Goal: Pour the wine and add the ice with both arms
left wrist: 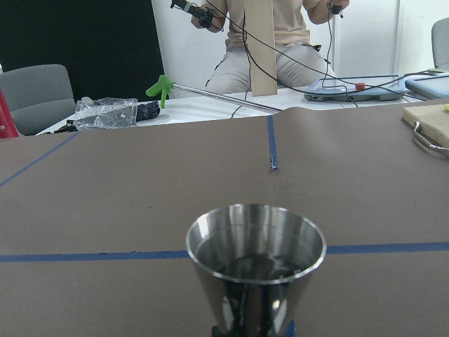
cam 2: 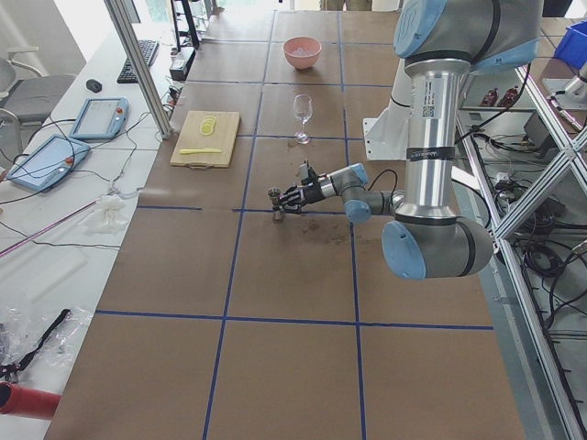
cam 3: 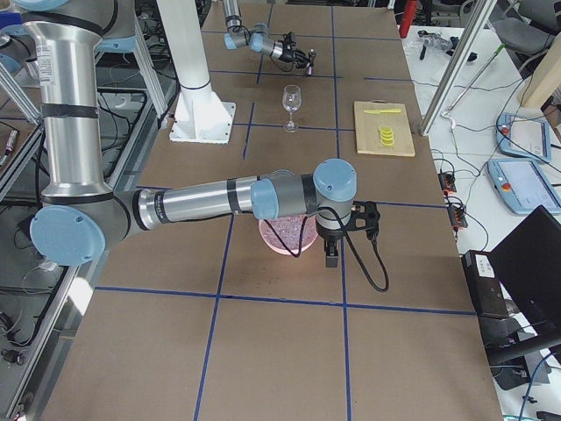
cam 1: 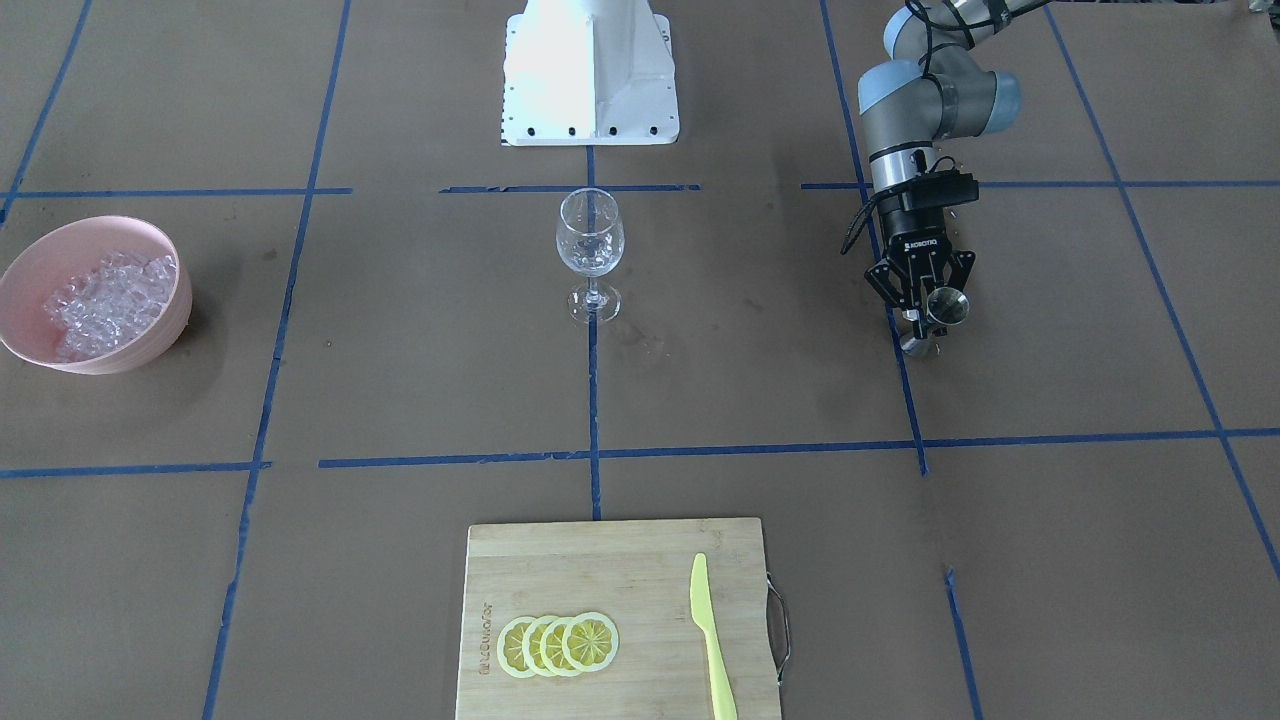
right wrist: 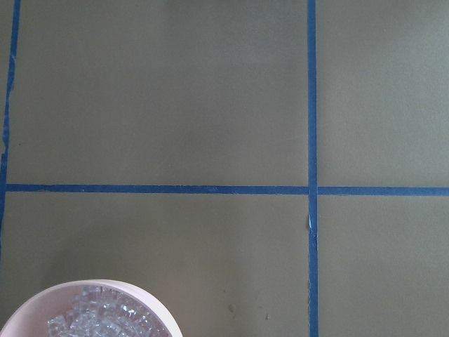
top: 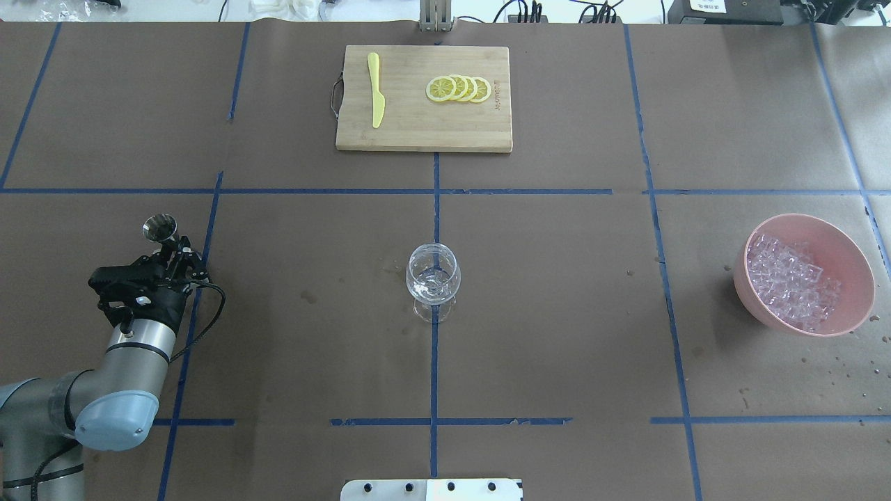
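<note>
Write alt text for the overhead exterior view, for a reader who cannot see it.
At lower left, the left arm's end effector grips a steel jigger on a blue-taped brown table. A wine glass stands at centre, a pink bowl of ice sits at right, and a cutting board with lemon slices and a yellow knife lies at the far edge.

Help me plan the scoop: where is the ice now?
The ice lies heaped in the pink bowl at the overhead view's right side, on the robot's right, apart from the central wine glass.
</note>
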Robot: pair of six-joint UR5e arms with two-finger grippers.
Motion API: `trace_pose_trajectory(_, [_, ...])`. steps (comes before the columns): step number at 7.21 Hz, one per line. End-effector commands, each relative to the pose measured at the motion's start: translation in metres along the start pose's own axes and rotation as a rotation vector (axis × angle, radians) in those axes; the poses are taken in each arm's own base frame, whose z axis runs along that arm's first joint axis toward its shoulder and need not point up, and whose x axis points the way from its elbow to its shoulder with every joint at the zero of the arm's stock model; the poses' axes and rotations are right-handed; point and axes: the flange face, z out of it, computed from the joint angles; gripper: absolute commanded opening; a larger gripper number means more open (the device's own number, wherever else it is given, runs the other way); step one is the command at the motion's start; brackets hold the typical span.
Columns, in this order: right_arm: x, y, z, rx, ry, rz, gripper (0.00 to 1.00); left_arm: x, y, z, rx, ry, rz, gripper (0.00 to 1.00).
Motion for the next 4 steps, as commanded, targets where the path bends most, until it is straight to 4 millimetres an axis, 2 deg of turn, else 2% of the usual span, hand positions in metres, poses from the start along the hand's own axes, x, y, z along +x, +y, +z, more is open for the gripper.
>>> trace_pose_trajectory(1, [-0.002,0.001,-0.001,0.003,-0.001,-0.003,1.0,0.012,-0.051,-0.006,0.036,0.021,-0.047,0.0])
trace_pose_trajectory(2, [-0.01,0.004,-0.009,0.018,0.0,-0.01,1.0,0.018,-0.081,-0.011,0.059,0.035,-0.042,0.0])
trace_pose_trajectory(4, [-0.023,0.001,-0.014,0.028,-0.007,-0.003,1.0,0.08,-0.123,-0.025,0.088,0.114,-0.114,0.0])
